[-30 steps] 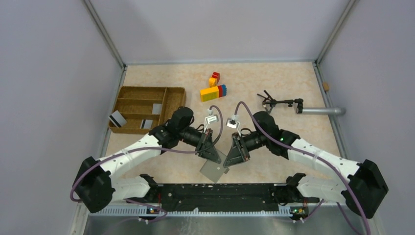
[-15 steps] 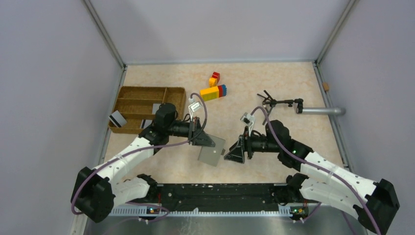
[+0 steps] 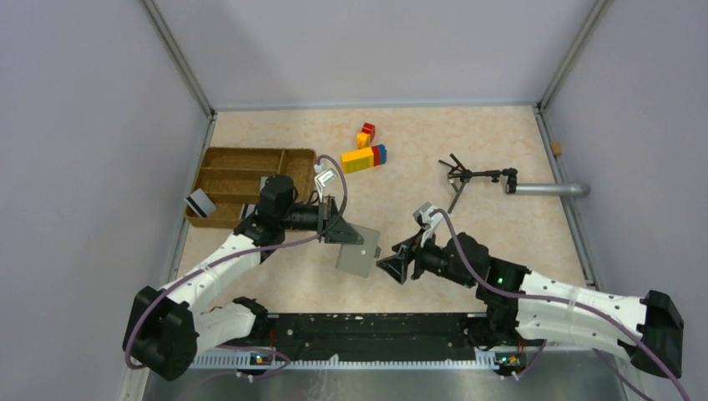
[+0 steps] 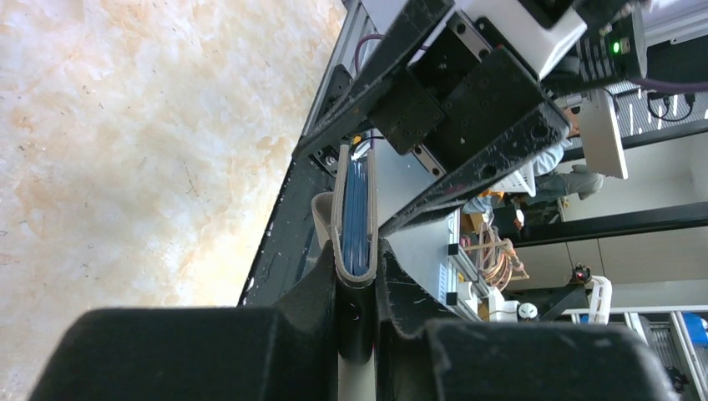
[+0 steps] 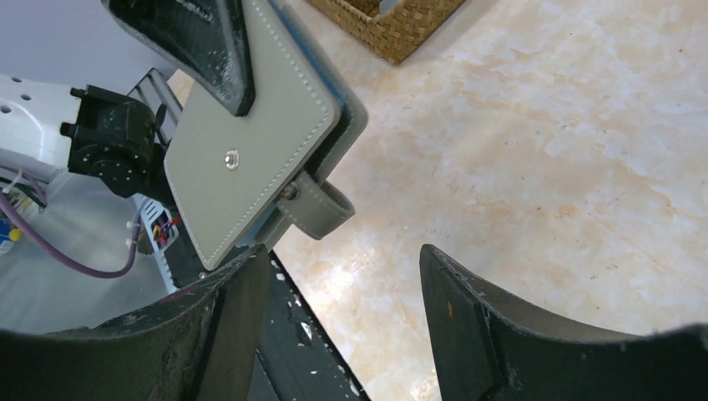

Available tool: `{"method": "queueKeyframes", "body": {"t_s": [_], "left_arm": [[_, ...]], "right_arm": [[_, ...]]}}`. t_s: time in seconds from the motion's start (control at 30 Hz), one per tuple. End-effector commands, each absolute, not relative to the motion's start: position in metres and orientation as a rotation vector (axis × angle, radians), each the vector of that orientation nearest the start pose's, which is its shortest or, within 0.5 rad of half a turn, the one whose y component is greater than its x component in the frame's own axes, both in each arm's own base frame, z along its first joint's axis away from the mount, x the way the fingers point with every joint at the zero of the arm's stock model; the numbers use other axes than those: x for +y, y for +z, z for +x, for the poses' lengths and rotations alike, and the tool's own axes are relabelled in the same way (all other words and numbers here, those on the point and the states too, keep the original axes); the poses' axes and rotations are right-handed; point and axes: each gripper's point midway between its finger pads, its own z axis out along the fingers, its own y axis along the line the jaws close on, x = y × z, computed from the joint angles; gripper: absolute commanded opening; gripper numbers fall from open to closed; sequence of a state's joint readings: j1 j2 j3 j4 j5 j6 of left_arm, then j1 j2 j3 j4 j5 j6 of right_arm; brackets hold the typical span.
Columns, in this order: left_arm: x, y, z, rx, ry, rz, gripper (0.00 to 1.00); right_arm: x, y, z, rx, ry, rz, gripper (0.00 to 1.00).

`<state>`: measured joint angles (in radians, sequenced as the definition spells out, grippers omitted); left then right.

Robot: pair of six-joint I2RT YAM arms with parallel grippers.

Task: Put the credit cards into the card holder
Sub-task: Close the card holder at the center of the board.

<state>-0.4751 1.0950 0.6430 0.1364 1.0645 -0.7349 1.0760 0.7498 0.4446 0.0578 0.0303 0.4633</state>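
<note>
Slippage is the main worry. The left fingers [image 3: 338,227] pinch the card holder [image 3: 359,251] by one edge only, holding it folded shut in the air above the desk [image 3: 467,134]. The left wrist view shows the fold seated between the two pads with the blue inner panels pressed together. The right fingers [image 3: 394,267] stand spread wide just beside the holder's free side, touching nothing, with the strap loop [image 5: 317,209] hanging out toward them.

If the right fingers pull on that loop or on the cover to open it, the narrow pinch could let the holder twist or drop. A grab that catches both covers at once would leave it shut. A push from the side could lever it out of the left grip.

None of the credit cards [image 3: 268,185] is in the holder as far as the views show. They lie well apart from it in the wicker tray [image 3: 219,159], and one leans at the tray's near-left rim, where a careless reach might knock it over the edge. Thin, flat cards are likely to be hard to pick up from the tray floor.
</note>
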Motion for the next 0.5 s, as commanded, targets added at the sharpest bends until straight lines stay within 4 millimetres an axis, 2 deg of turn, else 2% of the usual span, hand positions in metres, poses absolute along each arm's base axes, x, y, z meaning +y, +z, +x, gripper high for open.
{"method": "queueKeyframes", "body": {"t_s": [0.0,0.13,0.2,0.27,0.37,0.47], "left_arm": [[-0.268,0.236,0.165,1.979,-1.761,0.597,0.0],[-0.268,0.235,0.165,1.986,-1.765,0.59,0.0],[-0.268,0.233,0.165,1.992,-1.767,0.586,0.0],[-0.268,0.232,0.165,1.998,-1.769,0.582,0.0],[-0.267,0.23,0.166,2.006,-1.761,0.57,0.0],[-0.265,0.225,0.17,2.027,-1.732,0.538,0.0]], "right_arm": [[0.289,0.204,0.151,1.72,0.961,-0.442,0.65],[0.299,0.202,0.155,1.704,0.908,-0.388,0.62],[0.298,0.196,0.161,1.731,0.843,-0.32,0.57],[0.288,0.191,0.173,1.768,0.767,-0.186,0.53],[0.255,0.174,0.188,1.841,0.607,0.036,0.48],[0.227,0.165,0.191,1.842,0.566,0.183,0.45]]}}
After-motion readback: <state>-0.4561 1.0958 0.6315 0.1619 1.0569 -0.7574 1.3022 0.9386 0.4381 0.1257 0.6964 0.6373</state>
